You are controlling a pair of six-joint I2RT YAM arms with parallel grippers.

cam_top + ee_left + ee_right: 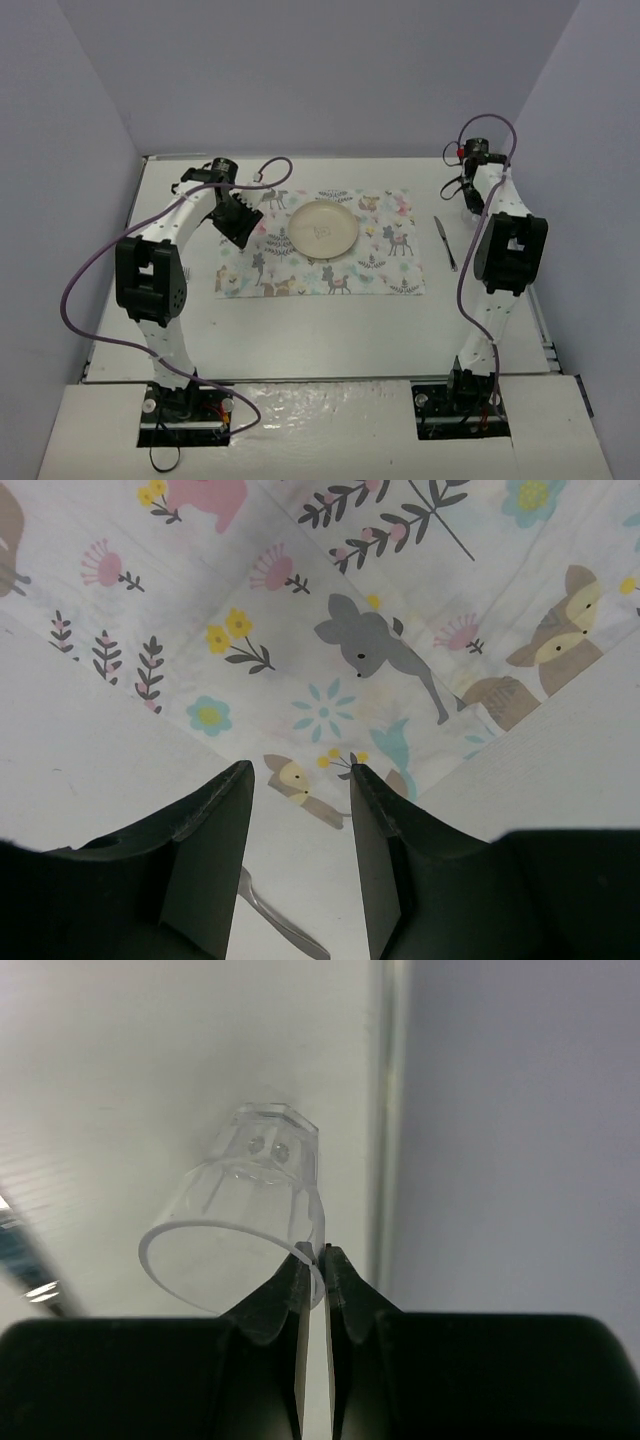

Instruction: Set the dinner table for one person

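On the right wrist view, right gripper [315, 1260] is pinched narrow on the rim of a clear faceted plastic cup [240, 1190] that overhead barely resolves, while left gripper [300, 775] hangs half-open and empty over the printed cloth placemat [400, 630] corner on the matte white dinner table [330, 330] spanning beneath both arms, round cream plate [322, 228] seen overhead only.

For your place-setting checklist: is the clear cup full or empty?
Empty: the clear cup shows its bare base through the open mouth.

1 dinner table [300, 335] holds 1 placemat [385, 272], 1 plate [322, 228], 1 knife [445, 243], 1 clear cup [240, 1215] and 1 metal utensil [280, 922].
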